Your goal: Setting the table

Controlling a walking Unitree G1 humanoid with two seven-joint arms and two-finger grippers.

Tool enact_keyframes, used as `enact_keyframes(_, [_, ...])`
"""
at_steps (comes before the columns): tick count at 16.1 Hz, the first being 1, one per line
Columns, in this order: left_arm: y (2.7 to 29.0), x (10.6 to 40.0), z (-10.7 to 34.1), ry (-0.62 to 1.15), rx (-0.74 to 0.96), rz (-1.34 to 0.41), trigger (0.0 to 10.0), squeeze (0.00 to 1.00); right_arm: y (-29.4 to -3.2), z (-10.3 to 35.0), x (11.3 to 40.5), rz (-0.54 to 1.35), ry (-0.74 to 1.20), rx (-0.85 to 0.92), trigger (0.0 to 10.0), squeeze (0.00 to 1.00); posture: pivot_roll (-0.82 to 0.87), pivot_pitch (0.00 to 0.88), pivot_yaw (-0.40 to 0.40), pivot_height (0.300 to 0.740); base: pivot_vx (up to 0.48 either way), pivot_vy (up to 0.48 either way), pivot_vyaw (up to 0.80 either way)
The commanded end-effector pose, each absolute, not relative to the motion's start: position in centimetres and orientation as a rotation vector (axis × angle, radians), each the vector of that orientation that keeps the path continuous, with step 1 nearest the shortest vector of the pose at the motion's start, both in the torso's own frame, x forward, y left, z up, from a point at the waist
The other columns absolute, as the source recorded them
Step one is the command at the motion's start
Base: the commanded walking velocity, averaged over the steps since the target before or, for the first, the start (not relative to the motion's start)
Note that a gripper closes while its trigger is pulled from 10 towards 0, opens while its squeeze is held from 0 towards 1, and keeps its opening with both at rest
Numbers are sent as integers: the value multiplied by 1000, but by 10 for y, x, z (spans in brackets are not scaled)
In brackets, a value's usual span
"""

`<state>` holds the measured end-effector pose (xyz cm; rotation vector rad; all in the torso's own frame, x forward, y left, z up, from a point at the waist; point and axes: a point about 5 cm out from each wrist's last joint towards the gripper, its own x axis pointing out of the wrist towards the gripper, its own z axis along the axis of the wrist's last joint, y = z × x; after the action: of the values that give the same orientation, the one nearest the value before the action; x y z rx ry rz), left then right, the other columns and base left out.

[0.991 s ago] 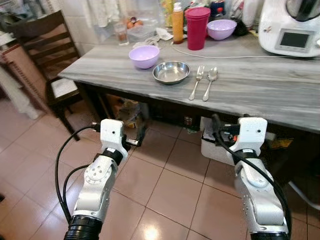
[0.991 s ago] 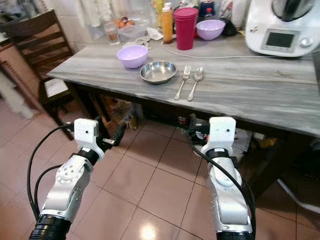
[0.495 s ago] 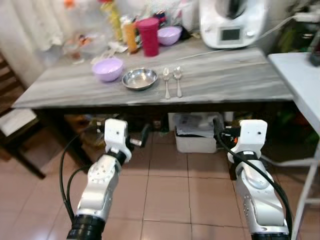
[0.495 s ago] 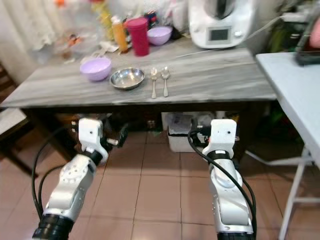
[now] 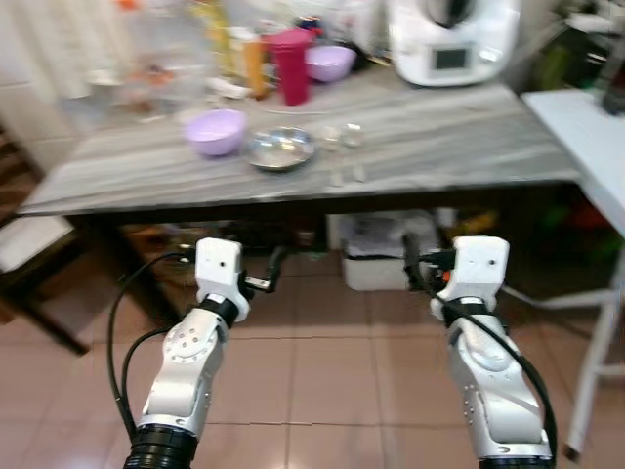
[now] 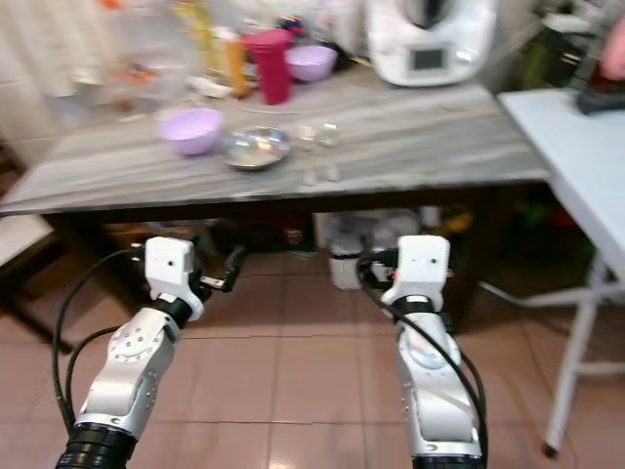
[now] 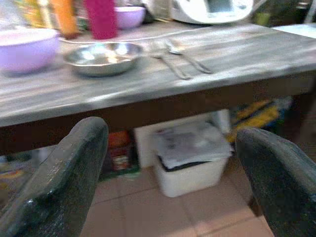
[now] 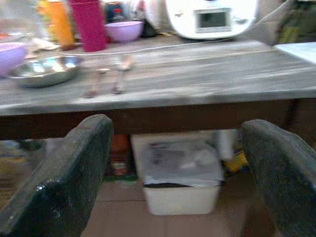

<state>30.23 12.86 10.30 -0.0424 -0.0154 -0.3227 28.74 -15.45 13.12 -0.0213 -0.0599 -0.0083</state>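
A grey wooden table [image 5: 459,137] stands ahead of me. On it are a purple bowl [image 5: 217,130], a steel bowl [image 5: 280,149], and a blurred fork [image 7: 168,61] and spoon [image 7: 188,55] side by side. Behind them stand a red cup [image 5: 293,66], an orange bottle [image 5: 254,63] and a second purple bowl [image 5: 330,62]. My left gripper [image 7: 173,133] and right gripper [image 8: 175,128] hover open a little higher than the table's front edge, well short of it, with nothing between their fingers.
A white kitchen appliance [image 5: 451,39] sits at the table's back right. A white bin [image 5: 376,254] stands under the table. A white folding table [image 5: 586,127] is on the right and a dark chair [image 5: 29,244] on the left. Tiled floor lies between me and the table.
The camera has pulled back from the table and swung, so the scene shifted and is now blurred. Both arms keep the same raised pose with open fingers.
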Motion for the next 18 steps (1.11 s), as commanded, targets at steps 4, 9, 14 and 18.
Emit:
enact_keyframes(4, [130,304,108,-28,-31,-325,10000,0,-152,136,288,-3,-78,-19,10000,0,-221,33,120,740,0,0,-589])
enact_keyframes(9, [130,303,110,-44,-32,-344,10000,0,-153,135,287,-4,-77,-30,10000,0,-220,34,121,740,0,0,0])
enact_keyframes(14, [129,303,110,-42,-32,-353,10000,0,-154,133,287,-10,-70,-36,10000,0,-222,35,122,740,0,-159,0])
enact_keyframes(18, [128,303,110,-44,-34,-353,10000,0,-154,133,287,-10,-69,-43,10000,0,-222,35,122,740,0,-363,0])
